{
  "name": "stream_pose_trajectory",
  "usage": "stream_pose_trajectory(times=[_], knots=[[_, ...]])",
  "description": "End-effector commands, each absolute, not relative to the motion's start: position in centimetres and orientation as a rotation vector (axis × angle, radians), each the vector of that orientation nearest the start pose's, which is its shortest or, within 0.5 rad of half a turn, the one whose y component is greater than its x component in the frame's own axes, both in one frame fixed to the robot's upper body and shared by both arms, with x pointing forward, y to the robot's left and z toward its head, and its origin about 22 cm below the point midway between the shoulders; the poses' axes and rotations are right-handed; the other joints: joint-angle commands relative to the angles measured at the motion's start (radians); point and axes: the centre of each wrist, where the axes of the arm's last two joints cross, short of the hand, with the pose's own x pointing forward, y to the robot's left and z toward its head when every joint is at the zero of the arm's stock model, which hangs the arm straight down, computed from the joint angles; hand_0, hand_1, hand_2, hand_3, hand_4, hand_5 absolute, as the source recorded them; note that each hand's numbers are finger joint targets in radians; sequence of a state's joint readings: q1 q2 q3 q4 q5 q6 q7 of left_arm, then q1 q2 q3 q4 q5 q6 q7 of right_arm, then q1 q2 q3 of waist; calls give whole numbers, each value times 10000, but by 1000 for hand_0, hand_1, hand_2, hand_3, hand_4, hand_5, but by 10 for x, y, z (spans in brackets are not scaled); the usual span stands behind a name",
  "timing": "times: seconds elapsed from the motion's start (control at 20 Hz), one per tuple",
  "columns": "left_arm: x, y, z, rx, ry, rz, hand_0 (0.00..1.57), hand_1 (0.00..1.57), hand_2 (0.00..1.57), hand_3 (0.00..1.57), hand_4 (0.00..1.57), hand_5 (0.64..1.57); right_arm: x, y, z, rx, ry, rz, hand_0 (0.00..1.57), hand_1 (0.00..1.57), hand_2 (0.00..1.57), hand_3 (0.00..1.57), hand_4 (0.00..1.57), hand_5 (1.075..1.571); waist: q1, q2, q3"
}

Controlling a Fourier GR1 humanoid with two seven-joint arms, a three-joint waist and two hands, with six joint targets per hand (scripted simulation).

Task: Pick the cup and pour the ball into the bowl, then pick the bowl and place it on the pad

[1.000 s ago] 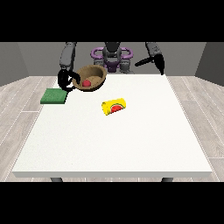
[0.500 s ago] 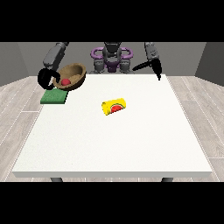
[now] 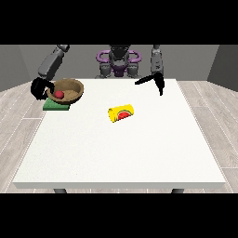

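Bowl first: the round brown wooden bowl [image 3: 68, 89] is over at the view's left, sitting right above the flat green square pad [image 3: 56, 105], with the small red ball [image 3: 59, 94] already inside it. So the pour is done, and the yellow cup with the watermelon print [image 3: 121, 113] is lying on its side near the middle of the big white table [image 3: 121, 153], well apart from everything else.

My hand at the view's left [image 3: 39, 88] is on the bowl's outer rim with its fingers curled round it, as far as I can make out. It's small and dark from here, so take that with a grain of salt. My hand at the view's right [image 3: 155, 80] hangs over the far edge of the table with the fingers spread, holding nothing.

I'd say I'm on the last step, placing the bowl. I can't tell if it's touching the pad or just hovering over it. The next move would be lowering it level so the ball stays in, then letting go.
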State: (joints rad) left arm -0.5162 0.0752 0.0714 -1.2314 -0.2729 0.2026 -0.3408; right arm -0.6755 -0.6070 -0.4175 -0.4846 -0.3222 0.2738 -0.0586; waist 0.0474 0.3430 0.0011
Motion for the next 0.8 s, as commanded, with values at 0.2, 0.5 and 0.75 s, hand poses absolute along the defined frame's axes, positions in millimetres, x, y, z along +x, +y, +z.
stream_pose_trajectory(times=[0.2,0.5,0.75], knots=[[356,199,114,3812,-22419,-2445,0,0,0,0,0,1563,332,-499,87,-1962,-15956,-2612,1571,1571,1571,0,1033,1566,157,1504,5],[341,195,145,3886,-22998,-2699,0,0,0,0,0,1564,332,-515,114,-2507,-16515,-2482,1571,1571,1571,0,1034,1569,240,2140,11],[324,185,147,3756,-22777,-2523,0,0,0,0,0,1563,329,-516,103,-1736,-16236,-3112,1571,1571,1571,212,1007,1571,-35,1698,12]])
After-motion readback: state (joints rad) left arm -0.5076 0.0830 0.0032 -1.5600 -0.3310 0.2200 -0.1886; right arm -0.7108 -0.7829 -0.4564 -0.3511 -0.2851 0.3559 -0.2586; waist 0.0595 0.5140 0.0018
